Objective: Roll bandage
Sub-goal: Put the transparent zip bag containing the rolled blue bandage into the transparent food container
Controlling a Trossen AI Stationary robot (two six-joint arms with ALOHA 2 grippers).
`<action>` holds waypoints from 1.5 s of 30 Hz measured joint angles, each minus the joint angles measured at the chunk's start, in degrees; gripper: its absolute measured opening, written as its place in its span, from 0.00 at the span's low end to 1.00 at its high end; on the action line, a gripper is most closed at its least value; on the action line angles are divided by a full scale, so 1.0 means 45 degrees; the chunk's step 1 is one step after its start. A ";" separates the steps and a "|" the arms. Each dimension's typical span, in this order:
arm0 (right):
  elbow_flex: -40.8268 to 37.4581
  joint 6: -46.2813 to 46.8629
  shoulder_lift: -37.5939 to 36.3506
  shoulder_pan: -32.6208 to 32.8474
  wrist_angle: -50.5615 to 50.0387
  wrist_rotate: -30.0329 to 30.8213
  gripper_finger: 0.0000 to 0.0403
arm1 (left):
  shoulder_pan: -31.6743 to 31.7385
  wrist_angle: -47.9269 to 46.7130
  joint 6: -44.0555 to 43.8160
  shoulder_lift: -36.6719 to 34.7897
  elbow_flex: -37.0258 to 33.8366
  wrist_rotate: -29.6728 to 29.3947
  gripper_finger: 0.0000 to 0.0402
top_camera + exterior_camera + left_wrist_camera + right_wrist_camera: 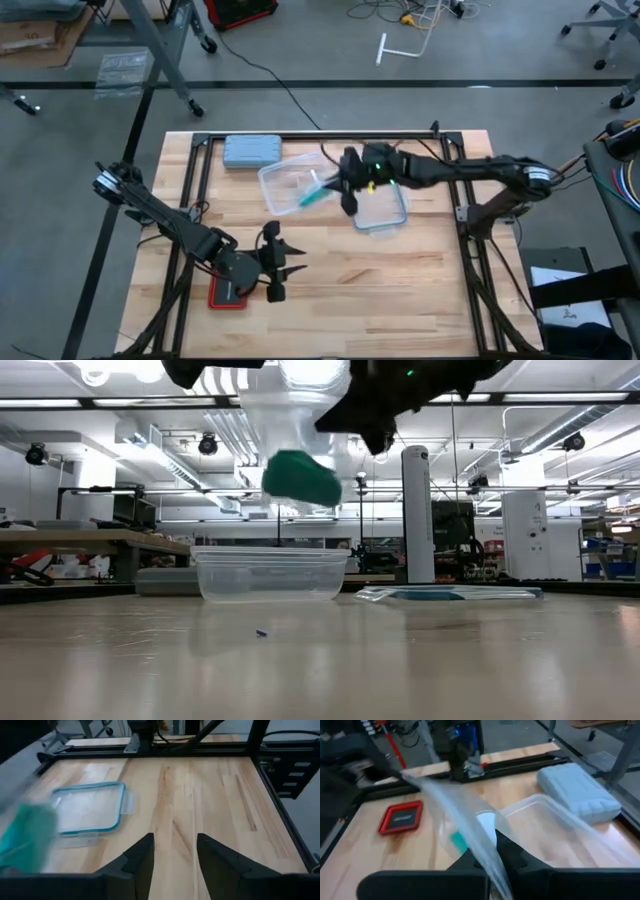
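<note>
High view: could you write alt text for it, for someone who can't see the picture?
From above: the right gripper reaches to the middle of a wooden table, the teal bandage beside it over a clear container. The left gripper waits open by a red pad; a grey-blue case lies beside the container.

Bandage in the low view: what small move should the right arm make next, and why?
Probably lower it onto bare wood in front of the container. The right gripper is shut on clear plastic, with the bandage in the air above the container. The left gripper waits open near the table's front, where it could help roll.
</note>
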 joint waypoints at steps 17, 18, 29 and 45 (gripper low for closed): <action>0.4787 0.0136 0.6485 -0.2585 0.0651 -0.2503 0.00 | -0.0268 -0.1188 0.1302 -0.2479 0.0000 -0.1973 0.25; 0.5027 0.0242 0.6820 -0.2646 0.0294 -0.2568 0.00 | -0.0268 -0.1276 0.1370 -0.2639 -0.0003 -0.1980 0.25; 0.7424 0.0678 0.8805 -0.2983 -0.4791 -0.2757 0.00 | -0.0249 -0.1952 0.2733 -0.4055 -0.0005 -0.2922 0.28; 1.0554 -0.0644 1.0030 -0.2467 -0.9701 -0.2948 0.12 | -0.0268 -0.2813 0.3029 -0.4158 0.0002 -0.3193 0.26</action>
